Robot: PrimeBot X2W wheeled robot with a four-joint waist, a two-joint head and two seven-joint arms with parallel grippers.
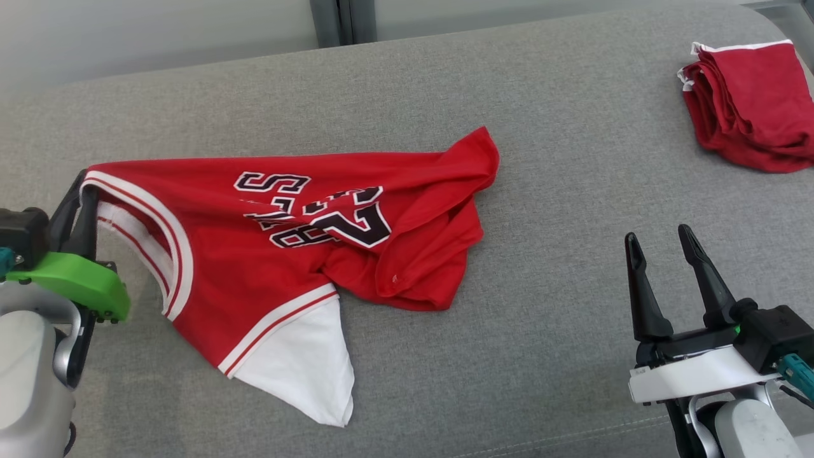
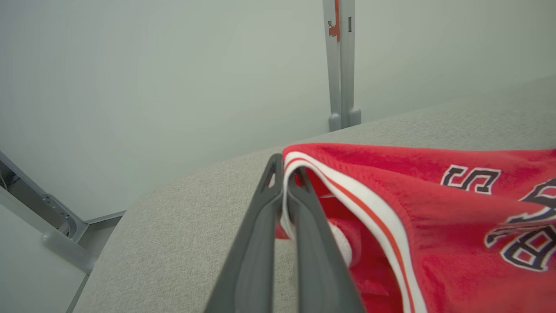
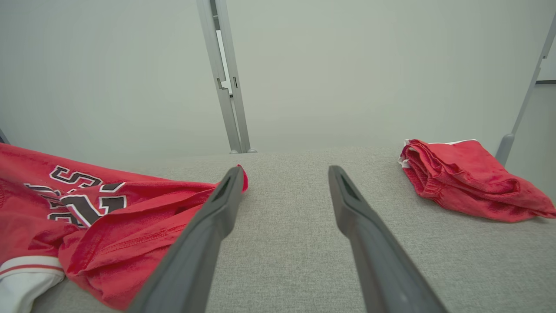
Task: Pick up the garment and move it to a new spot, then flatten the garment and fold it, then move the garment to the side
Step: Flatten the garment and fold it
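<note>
A red basketball jersey, the garment (image 1: 267, 254), lies crumpled on the grey cushion, with white trim and black-and-white lettering facing up. At its left corner my left gripper (image 1: 84, 184) is shut on the white-and-red trimmed edge; in the left wrist view the two dark fingers (image 2: 299, 204) pinch that hem (image 2: 286, 174) between them. My right gripper (image 1: 661, 242) stands open at the lower right, apart from the garment, with nothing between its fingers. Through the right wrist view the jersey (image 3: 87, 226) lies to the left of those open fingers (image 3: 284, 174).
A folded red cloth with white trim (image 1: 750, 102) sits at the far right of the cushion (image 1: 572, 191), also in the right wrist view (image 3: 469, 178). Bare grey cushion lies between the jersey and that pile. A pale wall with a grey post (image 2: 341, 65) stands behind.
</note>
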